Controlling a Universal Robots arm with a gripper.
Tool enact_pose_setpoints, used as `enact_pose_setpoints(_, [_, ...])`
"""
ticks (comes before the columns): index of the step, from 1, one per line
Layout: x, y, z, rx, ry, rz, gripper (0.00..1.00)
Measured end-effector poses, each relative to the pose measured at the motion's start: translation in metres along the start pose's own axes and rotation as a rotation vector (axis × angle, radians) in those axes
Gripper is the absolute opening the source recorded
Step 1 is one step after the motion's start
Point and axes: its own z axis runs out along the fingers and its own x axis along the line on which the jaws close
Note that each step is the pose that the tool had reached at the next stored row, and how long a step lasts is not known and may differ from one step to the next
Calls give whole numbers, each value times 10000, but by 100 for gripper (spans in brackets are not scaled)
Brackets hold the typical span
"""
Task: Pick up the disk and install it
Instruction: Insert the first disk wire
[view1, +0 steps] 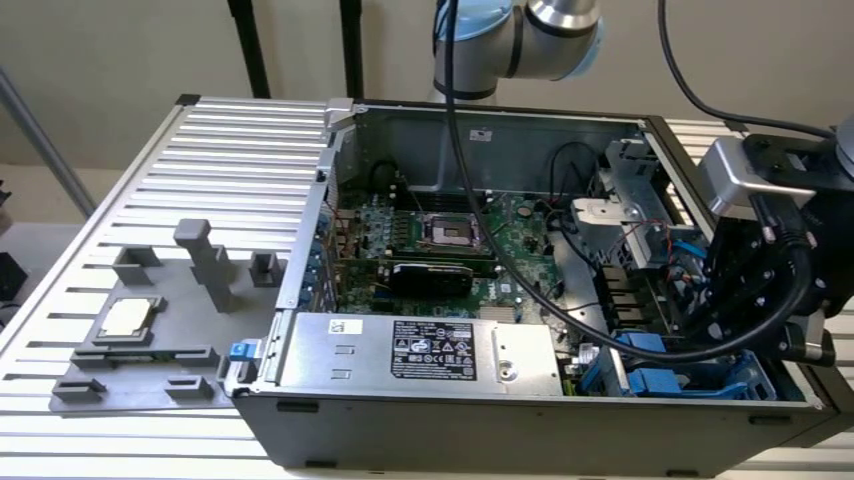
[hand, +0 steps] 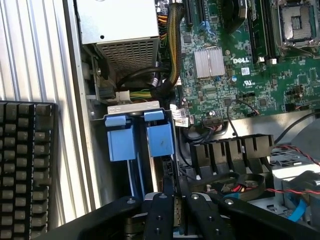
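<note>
- An open computer case is lying on a slatted metal surface, with the robot arm reaching into its drive bay at about four o'clock in the exterior view.
- The hand is sitting at the top of that bay. Its two black fingers are standing close together and appear to be clamped on a thin dark edge.
- That edge seems to belong to the disk, which is standing on its side in its blue carrier. It is running straight out from between the fingertips to a blue end tab.
- A second blue carrier is sitting just beside the disk, parallel to it, in the neighbouring slot.
- From the hand in the exterior view, the silver power-supply box is lying at about nine o'clock and the green motherboard at about ten o'clock.
- A small square chip is resting on a grey fixture at about nine o'clock in the exterior view, well apart from the hand.
- Judging the step: the disk looks to be going into its slot, so doing it well means holding the carrier square to the slot rails, pressing along them rather than across, and staying off the neighbouring carrier.
- Black cables are draping across the case near the bay and could snag, so the arm's own cable needs watching.
</note>
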Motion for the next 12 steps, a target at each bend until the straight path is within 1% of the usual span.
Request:
enact_pose_setpoints(3, [-2,-1,3,-3,64,3,16])
enact_pose_setpoints(6, [-4,-1,8,-6,111,6,16])
enact_pose_setpoints(9, [-11,-4,12,-16,145,8,16])
enact_pose_setpoints(12, [-24,-22,13,-42,173,13,16])
